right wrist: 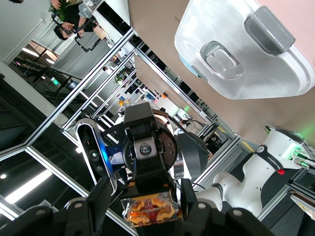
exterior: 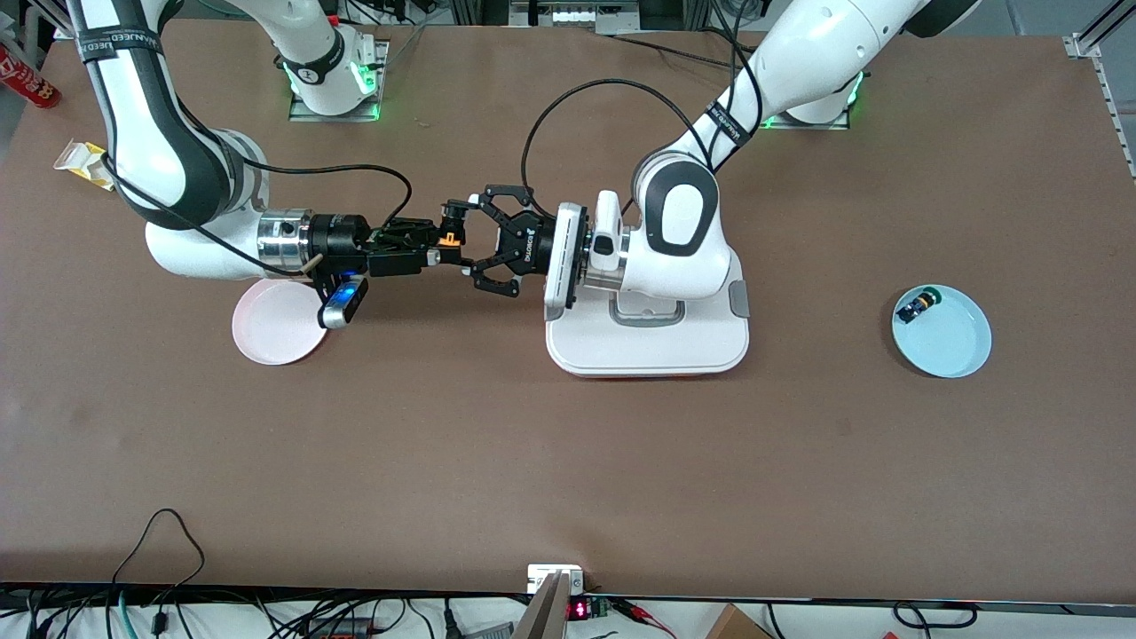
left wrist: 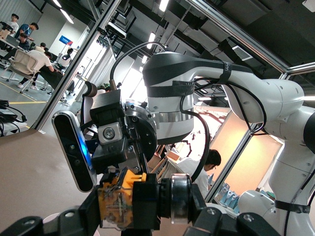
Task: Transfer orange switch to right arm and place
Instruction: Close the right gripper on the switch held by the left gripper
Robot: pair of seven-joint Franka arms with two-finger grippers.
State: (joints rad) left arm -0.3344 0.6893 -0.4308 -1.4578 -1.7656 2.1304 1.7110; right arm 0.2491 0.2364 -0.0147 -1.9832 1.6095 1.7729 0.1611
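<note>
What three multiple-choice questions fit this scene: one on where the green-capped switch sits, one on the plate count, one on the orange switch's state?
1. The green-capped switch lies: A) on the pink plate B) on the blue plate C) on the white board
2. Plates on the table: A) one B) two C) three
3. The orange switch is: A) lying on the table B) held in the air C) on the pink plate

1 B: the green-capped switch lies at the blue plate edge.
2 B: only the pink plate and the blue plate show.
3 B: the left gripper holds the orange switch over the table, the open right gripper around it.
</note>
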